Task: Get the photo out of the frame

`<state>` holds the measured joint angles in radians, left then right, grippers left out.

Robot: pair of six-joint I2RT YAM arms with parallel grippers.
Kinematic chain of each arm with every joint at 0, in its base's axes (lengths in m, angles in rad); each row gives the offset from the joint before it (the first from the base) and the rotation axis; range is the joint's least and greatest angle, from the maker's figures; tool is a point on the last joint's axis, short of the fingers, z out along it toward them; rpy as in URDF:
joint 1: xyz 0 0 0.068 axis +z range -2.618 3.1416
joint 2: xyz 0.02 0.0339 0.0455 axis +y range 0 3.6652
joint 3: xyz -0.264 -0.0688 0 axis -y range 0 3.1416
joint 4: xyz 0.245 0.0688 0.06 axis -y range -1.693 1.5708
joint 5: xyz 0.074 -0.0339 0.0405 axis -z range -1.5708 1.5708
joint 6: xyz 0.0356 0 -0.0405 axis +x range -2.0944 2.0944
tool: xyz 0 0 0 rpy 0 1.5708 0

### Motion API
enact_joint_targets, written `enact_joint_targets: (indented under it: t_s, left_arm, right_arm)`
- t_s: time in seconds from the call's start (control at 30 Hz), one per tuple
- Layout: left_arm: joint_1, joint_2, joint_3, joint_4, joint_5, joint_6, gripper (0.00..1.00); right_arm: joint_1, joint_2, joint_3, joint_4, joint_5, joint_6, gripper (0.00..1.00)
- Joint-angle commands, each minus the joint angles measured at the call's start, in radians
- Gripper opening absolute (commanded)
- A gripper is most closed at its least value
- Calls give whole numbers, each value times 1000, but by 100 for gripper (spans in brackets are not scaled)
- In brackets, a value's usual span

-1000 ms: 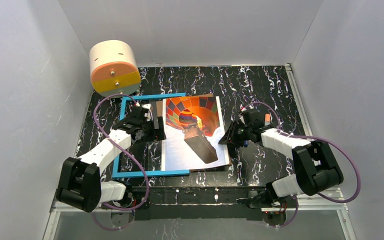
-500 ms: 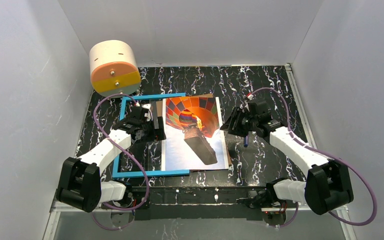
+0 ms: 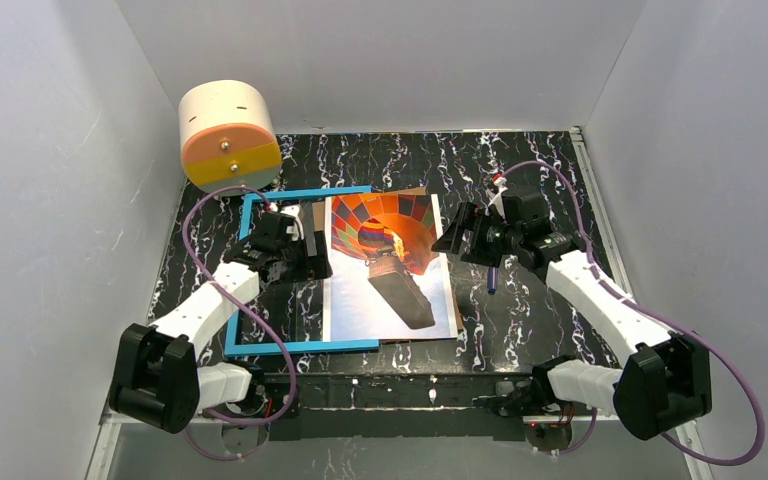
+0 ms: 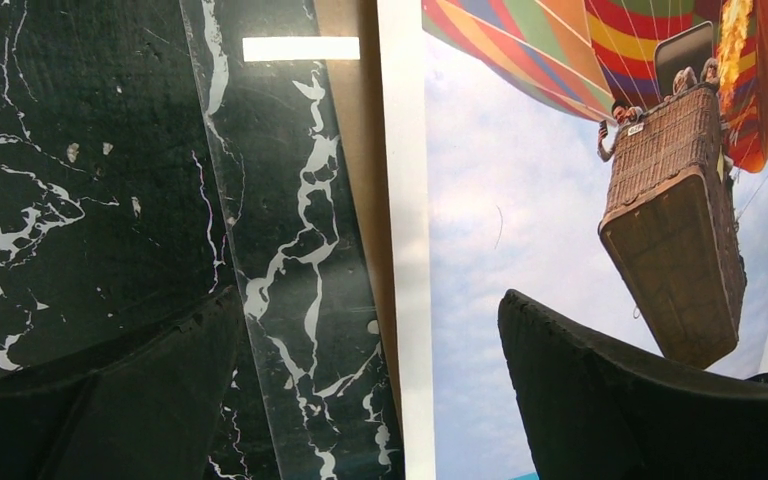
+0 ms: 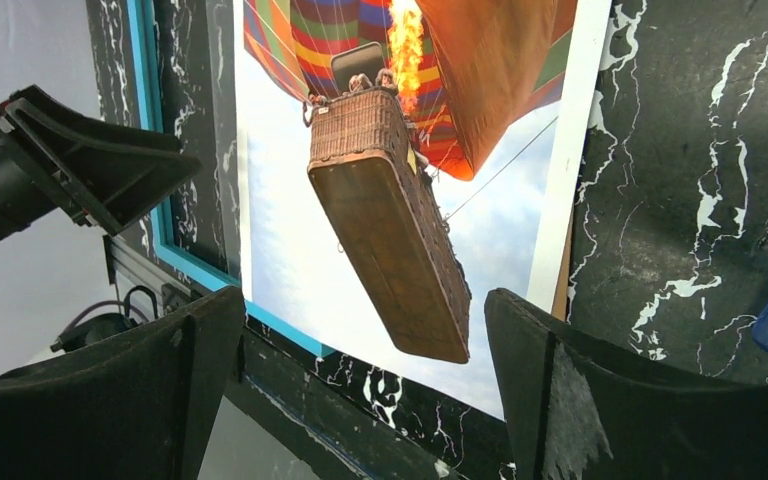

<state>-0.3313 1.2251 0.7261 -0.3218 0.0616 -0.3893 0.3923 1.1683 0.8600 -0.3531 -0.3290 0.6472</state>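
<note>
Rising off the photo's (image 3: 390, 275) right edge, the right gripper (image 3: 457, 240) is spreading wide, holding nothing. Left gripper (image 3: 305, 262) is hovering wide open and empty over the one frame (image 3: 310, 190), beside the one photo lying across its right half.

A tabletop (image 3: 520, 160) of black stone pattern with white veins fills the floor of a small booth. Three plain white walls close it in: a back wall (image 3: 380, 60), a left wall (image 3: 50, 200) and a right wall (image 3: 710, 150). A silver metal rail (image 3: 598, 190) runs along the table's right edge. A cream and orange drum-shaped drawer unit stands by the left wall. The light is even and soft.
</note>
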Motion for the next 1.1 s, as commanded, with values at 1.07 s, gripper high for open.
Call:
enact_joint_targets:
  t_s: [1.07]
  left_arm:
    - [-54,-135,124,-120,-99,-104,98]
  right_arm:
    - [11,60,149,-100,119,-106,99]
